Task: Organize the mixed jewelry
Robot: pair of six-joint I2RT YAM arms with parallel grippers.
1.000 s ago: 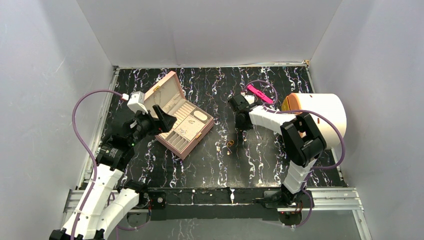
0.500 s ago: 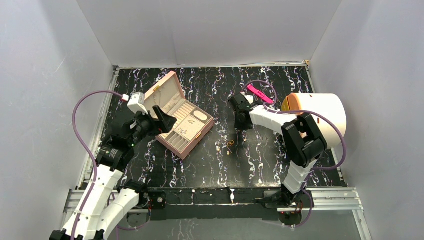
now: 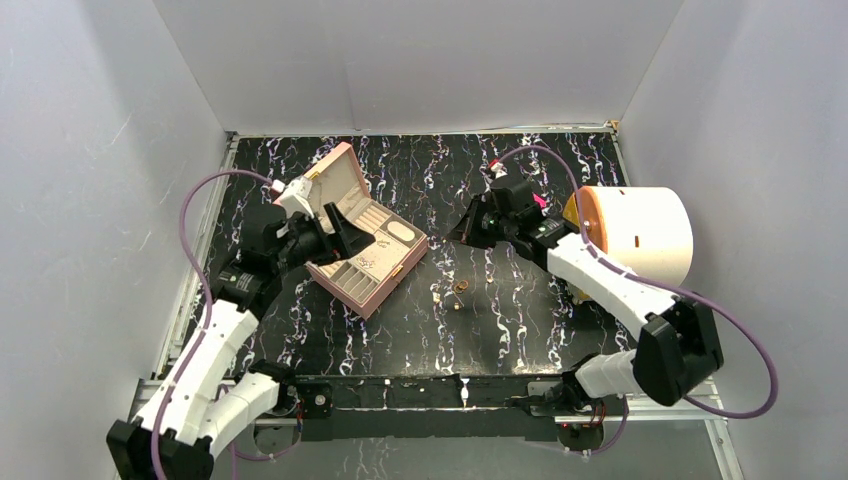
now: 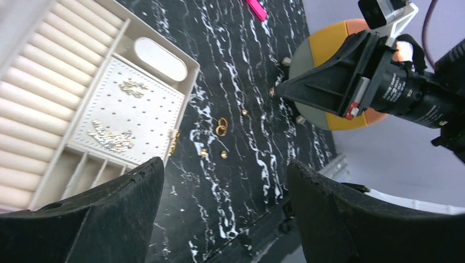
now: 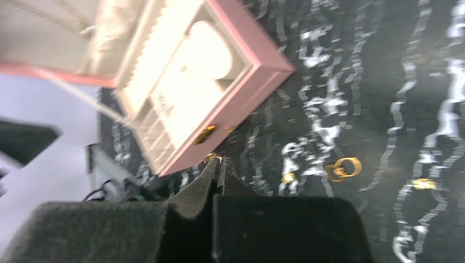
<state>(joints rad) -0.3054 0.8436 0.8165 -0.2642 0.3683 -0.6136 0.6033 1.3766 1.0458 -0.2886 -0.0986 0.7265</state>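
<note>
The mixed jewelry lies loose on the black marbled table: linked gold rings (image 3: 460, 288) (image 4: 221, 126) (image 5: 344, 167) and small studs (image 4: 224, 155) (image 5: 288, 177) near them. My right gripper (image 3: 465, 233) (image 5: 217, 160) hangs above the table right of the box, shut on a tiny gold ring (image 5: 213, 158) that peeks out at its tips. The pink jewelry box (image 3: 372, 262) (image 5: 257, 74) stands open, showing pale compartments (image 4: 126, 109) with a few glittering pieces. My left gripper (image 3: 348, 228) (image 4: 225, 164) hovers over the box's near side, open wide and holding nothing.
A cream cylinder with an orange face (image 3: 635, 235) lies at the right. A bright pink bar (image 4: 255, 8) rests on the table behind the right wrist. Grey walls close in the back and both sides. The box's lid (image 3: 325, 185) leans back to the left.
The right gripper shut at the table on a small gold ring, then rose and swung left. The left arm reached further forward over the box, still open.
</note>
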